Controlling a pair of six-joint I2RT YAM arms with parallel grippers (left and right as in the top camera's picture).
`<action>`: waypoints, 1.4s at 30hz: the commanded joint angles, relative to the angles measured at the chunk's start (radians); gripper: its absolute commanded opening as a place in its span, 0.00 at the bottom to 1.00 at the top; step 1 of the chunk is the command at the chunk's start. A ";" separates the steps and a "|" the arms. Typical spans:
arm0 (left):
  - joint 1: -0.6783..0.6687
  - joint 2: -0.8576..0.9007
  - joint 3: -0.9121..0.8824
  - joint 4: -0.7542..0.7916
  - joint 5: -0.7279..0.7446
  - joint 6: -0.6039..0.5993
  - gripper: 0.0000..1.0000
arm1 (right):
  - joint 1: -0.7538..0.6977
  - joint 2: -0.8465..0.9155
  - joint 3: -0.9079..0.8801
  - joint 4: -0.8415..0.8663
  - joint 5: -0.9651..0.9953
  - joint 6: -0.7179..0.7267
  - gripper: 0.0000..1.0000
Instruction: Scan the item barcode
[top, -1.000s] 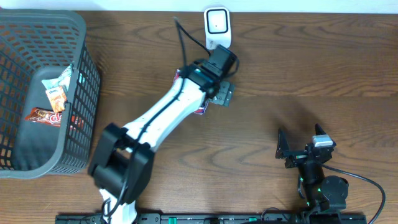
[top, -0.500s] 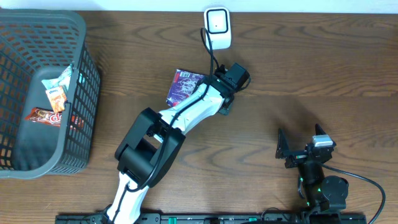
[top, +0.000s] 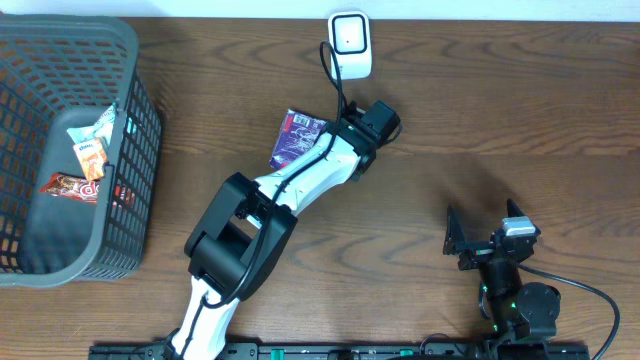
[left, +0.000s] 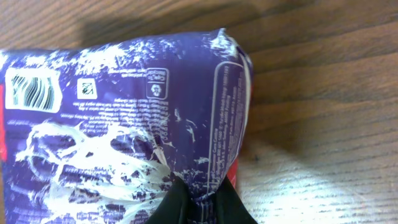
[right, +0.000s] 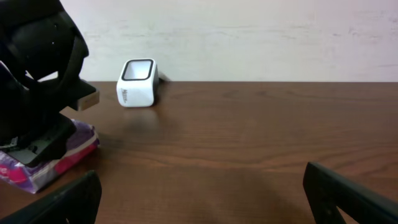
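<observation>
My left gripper (left: 199, 200) pinches just the purple packet (left: 124, 118) edge, right gripper (right: 205, 196) wide; I risk it slipping before the scanner (top: 350, 42).

Purple packet (left: 124, 124): you get white fine print across it and down its right edge, all too small and crinkled to read.
Barcode (left: 30, 90): upper left of the packet, bars warped, no digits you can make out.
Boxed marks (left: 157, 83): small symbols, illegible.

purple packet (top: 298, 138) lying near white scanner (top: 351, 42)
</observation>
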 joint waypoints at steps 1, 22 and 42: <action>0.008 -0.074 0.022 -0.024 0.047 -0.077 0.07 | 0.010 -0.005 -0.003 -0.001 0.003 -0.014 0.99; 0.260 -0.295 -0.031 0.055 0.911 -0.271 0.07 | 0.010 -0.005 -0.003 -0.001 0.003 -0.014 0.99; 0.422 -0.150 -0.026 0.074 0.691 -0.145 0.27 | 0.010 -0.005 -0.003 -0.001 0.003 -0.014 0.99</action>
